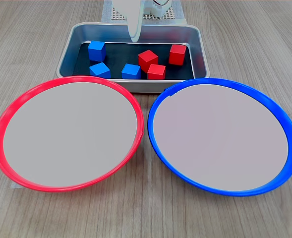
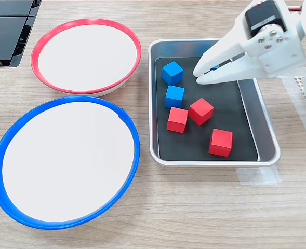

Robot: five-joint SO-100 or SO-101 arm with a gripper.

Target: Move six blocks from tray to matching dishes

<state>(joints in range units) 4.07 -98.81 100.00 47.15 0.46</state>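
Above the tray (image 2: pixel 267 155), upper right of the second exterior view, the gripper (image 2: pixel 200 73) hovers nearly closed and empty; the nearest blue block (image 2: pixel 172 72) lies just beneath it. Three blue and three red blocks (image 1: pixel 156 72) remain; both dishes (image 1: pixel 69 134) (image 1: pixel 220 136) sit empty.

You've got a pale wood-grain surface (image 1: pixel 36 44) carrying the silver tray (image 1: pixel 198 49), with the red-rimmed dish (image 1: pixel 7 124) and blue-rimmed dish (image 1: pixel 284 124) just beside it.
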